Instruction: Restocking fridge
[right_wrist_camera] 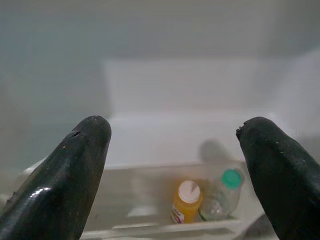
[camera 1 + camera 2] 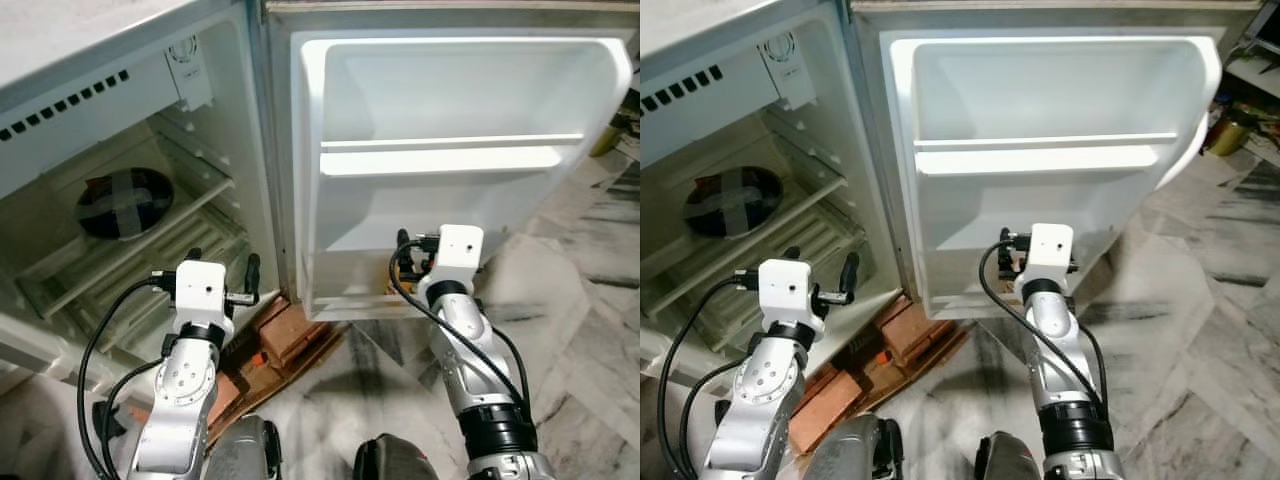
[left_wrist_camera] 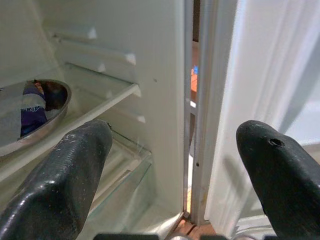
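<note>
- Both silver arms reach fwd & up from the robot's body, wrists w/ white camera boxes, black cables looping off each.
- Left tool (image 2: 222, 272) hangs at the lower front edge of the fridge (image 2: 120, 130) compartment, near the hinge side; fingers (image 3: 75, 165) spread wide, nothing btwn them.
- Right tool (image 2: 408, 255) sits low at the open fridge door (image 2: 450, 100), at the bottom door bin (image 1: 150, 227); fingers (image 1: 75, 165) also wide apart, holding nothing.
- Bricks (image 2: 290, 330) stacked on the marble floor (image 2: 580, 300) under the fridge's front corner, btwn the two arms.
- In the bottom door bin: small orange bottle (image 1: 186, 201) w/ white cap, upright; just beside it a clear bottle (image 1: 220, 194) w/ green cap, tilted a bit. Both ahead of the right tool, apart from it.
- Inside the fridge, past the left tool: glass shelves; metal bowl (image 2: 125, 202) on the upper one, something dark purple/white inside, can't tell what.
- Higher on the door: white shelf rail (image 2: 450, 150).
- Top back of the compartment: vent slots (image 2: 60, 110).
</note>
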{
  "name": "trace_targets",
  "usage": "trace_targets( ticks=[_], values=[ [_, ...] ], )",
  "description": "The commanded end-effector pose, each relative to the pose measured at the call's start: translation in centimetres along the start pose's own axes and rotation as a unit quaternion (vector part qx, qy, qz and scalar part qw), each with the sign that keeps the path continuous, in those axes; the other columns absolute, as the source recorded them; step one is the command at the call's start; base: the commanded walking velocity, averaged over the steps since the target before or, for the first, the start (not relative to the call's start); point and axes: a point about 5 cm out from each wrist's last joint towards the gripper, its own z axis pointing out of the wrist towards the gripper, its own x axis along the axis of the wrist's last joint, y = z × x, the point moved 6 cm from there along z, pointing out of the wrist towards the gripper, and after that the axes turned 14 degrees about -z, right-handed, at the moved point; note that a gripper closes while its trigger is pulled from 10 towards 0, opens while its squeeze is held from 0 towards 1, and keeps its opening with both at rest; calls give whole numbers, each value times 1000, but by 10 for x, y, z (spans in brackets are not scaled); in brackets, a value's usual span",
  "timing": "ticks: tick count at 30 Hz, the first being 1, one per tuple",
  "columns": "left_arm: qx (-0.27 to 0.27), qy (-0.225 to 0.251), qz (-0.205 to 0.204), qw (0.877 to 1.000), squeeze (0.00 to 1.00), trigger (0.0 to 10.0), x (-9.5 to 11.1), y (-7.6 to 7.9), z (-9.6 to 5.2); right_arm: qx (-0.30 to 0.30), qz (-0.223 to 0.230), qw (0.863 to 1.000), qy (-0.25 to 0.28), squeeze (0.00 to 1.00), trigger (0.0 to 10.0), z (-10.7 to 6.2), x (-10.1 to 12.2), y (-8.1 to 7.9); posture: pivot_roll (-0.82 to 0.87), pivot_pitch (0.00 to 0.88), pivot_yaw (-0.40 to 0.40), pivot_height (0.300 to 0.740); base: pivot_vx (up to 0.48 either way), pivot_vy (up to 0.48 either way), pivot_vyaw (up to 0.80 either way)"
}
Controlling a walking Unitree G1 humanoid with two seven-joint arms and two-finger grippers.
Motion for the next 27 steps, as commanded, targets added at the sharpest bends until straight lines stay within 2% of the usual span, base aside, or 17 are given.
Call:
trace_targets(
  ticks=[1, 7, 10, 16, 19, 22, 27],
  values=[
    [-2, -16, 5, 1000, 0, 10000, -8, 0, -3, 1, -5, 1000, 10, 0, 10000, -2, 2, 5, 93, 115, -28, 740, 0, -480, 0],
    [0, -30, 2, 1000, 0, 10000, -14, 1, -4, -5, -2, 1000, -26, 0, 10000, -1, -14, 8, 92, 118, -24, 740, 0, -480, 0],
    [-3, -32, 6, 999, 0, 10000, -16, 2, -4, -7, 20, 999, -34, 0, 10000, -2, -18, 9, 89, 120, -24, 740, 0, -480, 0],
    [-3, -35, 16, 999, 0, 10000, -17, 3, -4, 29, 26, 998, -43, 0, 10000, -4, -22, -2, 88, 123, -25, 740, 0, -480, 0],
    [-4, -33, 17, 999, 0, 10000, -16, 3, -4, 46, 20, 998, -41, 0, 10000, -5, -22, -8, 89, 125, -25, 740, 0, -480, 0],
    [-1, -38, 20, 999, 0, 10000, -18, 3, -4, 60, 35, 997, -28, 0, 10000, -5, -16, -14, 89, 126, -25, 740, 0, -480, 0],
    [-3, -41, 18, 999, 0, 10000, -19, 3, -4, 66, 37, 997, -18, 0, 10000, -5, -10, -17, 86, 126, -24, 740, 0, -480, 0]
  ],
)
